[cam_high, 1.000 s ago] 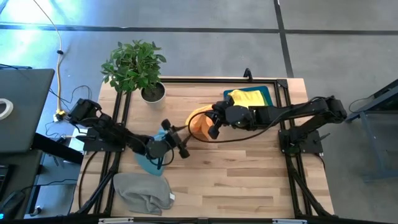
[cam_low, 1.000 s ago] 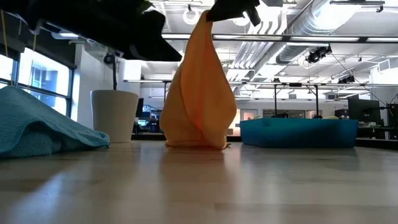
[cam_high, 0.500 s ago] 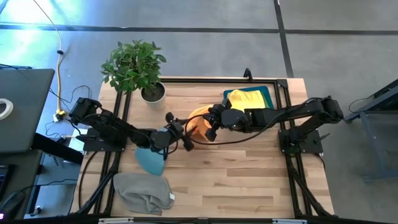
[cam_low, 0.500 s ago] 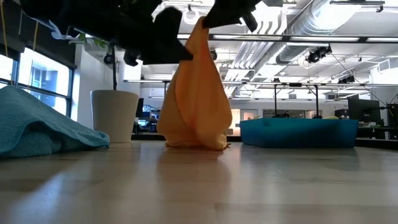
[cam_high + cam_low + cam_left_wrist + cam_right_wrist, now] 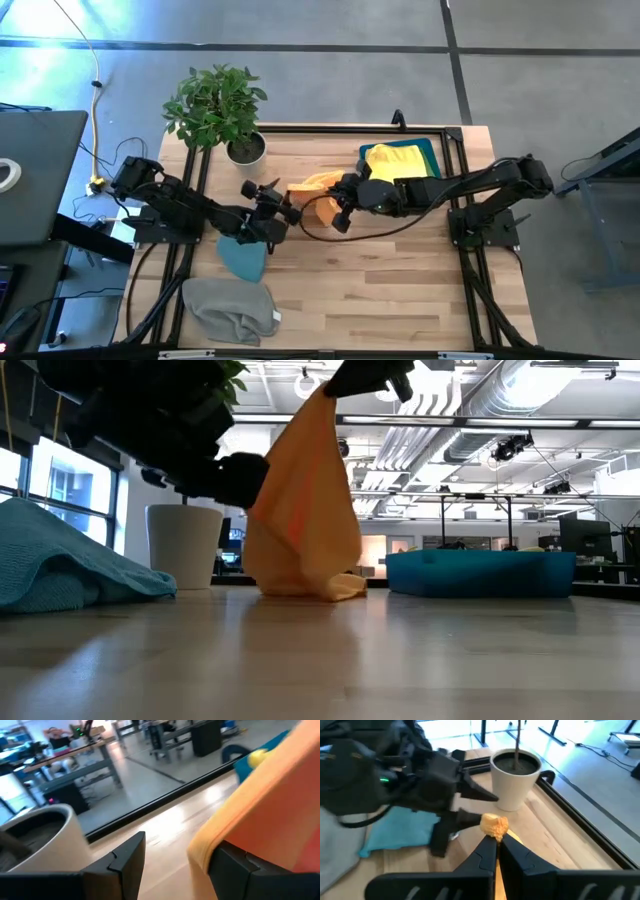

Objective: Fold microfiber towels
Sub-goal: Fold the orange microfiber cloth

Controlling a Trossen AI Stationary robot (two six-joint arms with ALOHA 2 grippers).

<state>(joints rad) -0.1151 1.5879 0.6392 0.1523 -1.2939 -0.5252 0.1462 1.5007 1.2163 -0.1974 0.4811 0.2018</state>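
The orange towel (image 5: 310, 510) hangs from my right gripper (image 5: 496, 842), which is shut on its top, high over the middle of the table (image 5: 320, 660). The towel's bottom folds (image 5: 300, 588) rest on the wood. My left gripper (image 5: 177, 855) is open and level at the towel's left side, and the towel's hanging hem (image 5: 202, 852) stands between its fingers. A light blue towel (image 5: 243, 258) and a grey towel (image 5: 230, 308) lie crumpled near the front left. A yellow towel (image 5: 398, 158) lies in the blue bin (image 5: 432, 150). My left gripper is open with the orange towel's side hem (image 5: 200, 860) beside the inner face of one finger (image 5: 240, 867); I cannot tell whether they touch. My right gripper pinches a bunched top corner (image 5: 494, 825) of the orange towel between its two fingers, a tuft poking out past the tips. The fingers slant down from the table's right. The towel hangs below them, slack, its bottom on the table.
A potted plant (image 5: 215, 105) in a white pot (image 5: 183, 545) stands at the far left. The blue bin (image 5: 480, 573) sits at the far right. Bare wood lies in front of the orange towel, toward the near edge.
My left gripper has moved from beside the orange towel toward the far edge and slightly left, sinking and turning to lie level, so its open fingers now straddle the towel's left hem. The towel's lower part has swung toward the table's left; its top stays held.
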